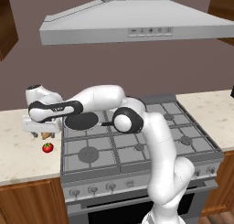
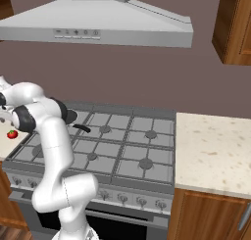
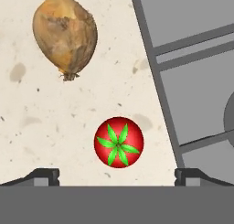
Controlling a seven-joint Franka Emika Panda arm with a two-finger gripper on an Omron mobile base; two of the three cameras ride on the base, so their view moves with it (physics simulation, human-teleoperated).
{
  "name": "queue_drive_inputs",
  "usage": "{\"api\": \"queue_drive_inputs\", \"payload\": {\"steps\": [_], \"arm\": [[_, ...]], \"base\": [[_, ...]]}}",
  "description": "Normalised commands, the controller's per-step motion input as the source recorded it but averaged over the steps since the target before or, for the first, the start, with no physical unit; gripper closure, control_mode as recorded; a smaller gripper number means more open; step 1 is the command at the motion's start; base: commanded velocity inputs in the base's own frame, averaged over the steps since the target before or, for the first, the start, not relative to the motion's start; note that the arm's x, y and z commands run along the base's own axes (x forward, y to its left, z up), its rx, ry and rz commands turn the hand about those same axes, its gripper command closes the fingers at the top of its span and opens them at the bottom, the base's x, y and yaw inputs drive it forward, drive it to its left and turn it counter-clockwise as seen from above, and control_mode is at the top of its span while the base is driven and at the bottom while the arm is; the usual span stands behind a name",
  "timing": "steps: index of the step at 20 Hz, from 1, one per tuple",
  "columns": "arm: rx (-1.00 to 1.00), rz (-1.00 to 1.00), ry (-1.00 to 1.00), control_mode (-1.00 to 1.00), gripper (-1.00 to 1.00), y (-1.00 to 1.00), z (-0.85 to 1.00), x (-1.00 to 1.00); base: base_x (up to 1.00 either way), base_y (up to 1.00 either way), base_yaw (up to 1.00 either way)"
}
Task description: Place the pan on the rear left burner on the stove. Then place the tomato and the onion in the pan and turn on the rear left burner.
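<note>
The black pan (image 1: 81, 121) rests on the stove (image 1: 137, 147) at its back left, over the rear left burner, which it hides; its handle (image 1: 107, 123) points right. On the counter left of the stove lie the red tomato (image 3: 119, 142) and, farther on, the tan onion (image 3: 65, 33). My gripper (image 3: 118, 177) hangs open above the counter. Its two fingertips (image 3: 43, 176) stand wide apart, with the tomato just ahead of the gap and nothing between them. From the left base view the gripper (image 1: 44, 132) hovers over the onion (image 1: 46, 136), with the tomato (image 1: 47, 147) nearer the front.
The beige counter (image 1: 18, 154) runs left of the stove, whose raised grey edge (image 3: 151, 72) lies close to the tomato. A range hood (image 1: 137, 26) hangs overhead. Knobs (image 1: 93, 189) line the stove's front panel. More counter (image 2: 215, 151) lies to the right.
</note>
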Motion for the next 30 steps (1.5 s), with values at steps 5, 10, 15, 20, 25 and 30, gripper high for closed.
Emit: {"api": "queue_drive_inputs", "payload": {"steps": [5,10,15,20,25,30], "arm": [[0.0,-0.01,0.0,-1.0,-1.0,0.0,-0.35,0.0],[0.0,0.0,0.0,-1.0,-1.0,-0.05,-0.34,0.0],[0.0,0.0,0.0,-1.0,-1.0,-0.03,-0.26,0.0],[0.0,0.0,0.0,-1.0,-1.0,0.0,-0.21,0.0],[0.0,0.0,0.0,-1.0,-1.0,0.0,-0.05,0.0],[0.0,0.0,0.0,-1.0,1.0,0.0,0.0,0.0]], "base": [[0.0,0.0,0.0],[0.0,0.0,0.0],[0.0,0.0,0.0],[0.0,0.0,0.0],[0.0,0.0,0.0],[0.0,0.0,0.0]]}}
